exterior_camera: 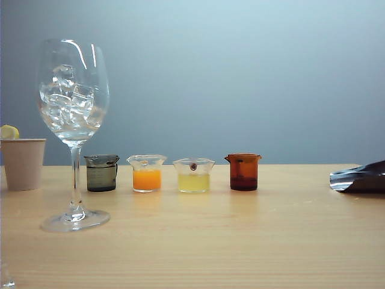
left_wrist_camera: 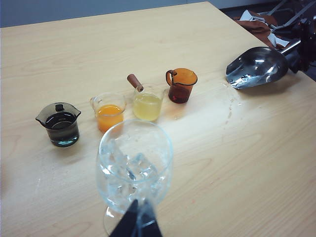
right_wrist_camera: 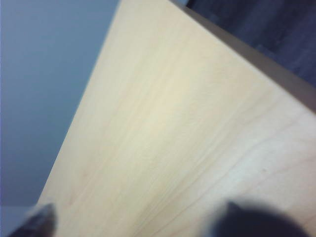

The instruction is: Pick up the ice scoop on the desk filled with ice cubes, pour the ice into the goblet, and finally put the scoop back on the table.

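The goblet (exterior_camera: 73,90) stands upright at the left of the desk (exterior_camera: 240,241), its bowl holding several ice cubes (exterior_camera: 67,101). The left wrist view looks down into the goblet (left_wrist_camera: 136,153) and its ice cubes (left_wrist_camera: 129,167). My left gripper (left_wrist_camera: 139,217) hangs on the near side of it, dark fingers together, out of the exterior view. The ice scoop (left_wrist_camera: 256,66) lies on the desk at the far right, mouth toward the beakers, and shows at the exterior view's right edge (exterior_camera: 361,179). My right gripper (right_wrist_camera: 143,224) is open over bare desk (right_wrist_camera: 173,123), nothing between its fingers.
A row of small beakers stands behind the goblet: grey (exterior_camera: 101,173), orange (exterior_camera: 147,173), yellow (exterior_camera: 194,175) with a brown stick (left_wrist_camera: 135,82), amber (exterior_camera: 243,171). A beige paper cup (exterior_camera: 23,162) sits at far left. Wet spots (left_wrist_camera: 229,106) mark the desk near the scoop.
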`<action>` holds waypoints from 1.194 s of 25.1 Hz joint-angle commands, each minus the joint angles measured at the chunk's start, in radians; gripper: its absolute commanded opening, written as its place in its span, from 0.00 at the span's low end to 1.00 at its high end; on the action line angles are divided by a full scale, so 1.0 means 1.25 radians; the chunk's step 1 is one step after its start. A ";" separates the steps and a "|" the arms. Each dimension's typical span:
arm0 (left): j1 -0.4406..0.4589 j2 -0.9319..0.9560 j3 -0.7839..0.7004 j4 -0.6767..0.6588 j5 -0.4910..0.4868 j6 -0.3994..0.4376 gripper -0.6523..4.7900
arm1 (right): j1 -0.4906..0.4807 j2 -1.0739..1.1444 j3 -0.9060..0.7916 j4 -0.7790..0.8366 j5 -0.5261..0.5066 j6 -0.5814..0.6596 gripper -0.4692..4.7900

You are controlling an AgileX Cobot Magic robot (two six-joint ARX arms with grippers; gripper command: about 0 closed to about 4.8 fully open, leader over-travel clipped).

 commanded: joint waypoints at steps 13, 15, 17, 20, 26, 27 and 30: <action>-0.001 -0.008 0.005 0.000 0.022 -0.002 0.11 | -0.164 -0.170 -0.119 -0.114 -0.195 -0.069 0.88; 0.000 -0.017 0.005 0.001 0.019 -0.002 0.11 | -0.167 -0.211 -0.131 -0.143 -0.209 -0.089 0.74; 0.000 -0.041 0.005 0.003 0.018 -0.002 0.11 | -0.167 -0.281 -0.148 -0.167 -0.236 -0.126 0.16; 0.000 -0.094 0.005 0.003 0.019 -0.003 0.11 | -0.167 -0.374 -0.175 -0.168 -0.241 -0.126 0.08; 0.001 -0.193 0.002 -0.015 -0.014 -0.039 0.11 | -0.122 -0.544 -0.206 -0.253 -0.189 -0.126 0.08; 0.001 -0.215 -0.002 -0.013 -0.020 -0.040 0.11 | -0.085 -0.596 -0.206 -0.284 -0.153 -0.134 0.08; 0.001 -0.250 -0.012 -0.014 -0.041 -0.041 0.11 | 0.006 -0.694 -0.206 -0.322 -0.075 -0.168 0.08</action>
